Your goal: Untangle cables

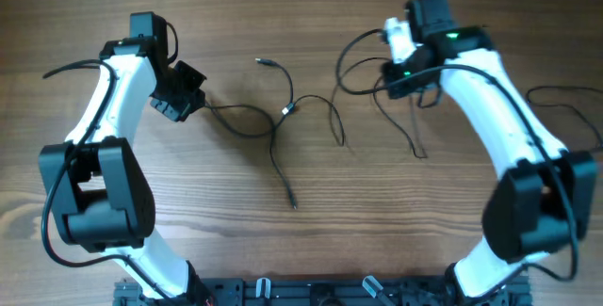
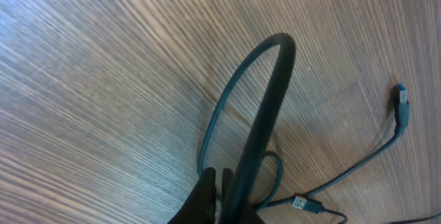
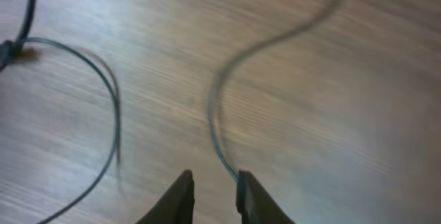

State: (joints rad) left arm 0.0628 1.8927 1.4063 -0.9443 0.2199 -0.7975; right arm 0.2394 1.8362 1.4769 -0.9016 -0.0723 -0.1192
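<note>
Overhead view showed thin black cables (image 1: 287, 110) sprawled mid-frame on the wooden desk (image 1: 330, 249); my left gripper (image 2: 219, 184) pinched one strand, seemingly to anchor it, while my right gripper (image 3: 213, 193) stood narrowly parted beside another.

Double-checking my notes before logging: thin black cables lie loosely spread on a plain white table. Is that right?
Not quite. The table is brown wood with visible grain, not plain white, as the overhead view shows. The thin black cables do lie loosely spread on it.
</note>
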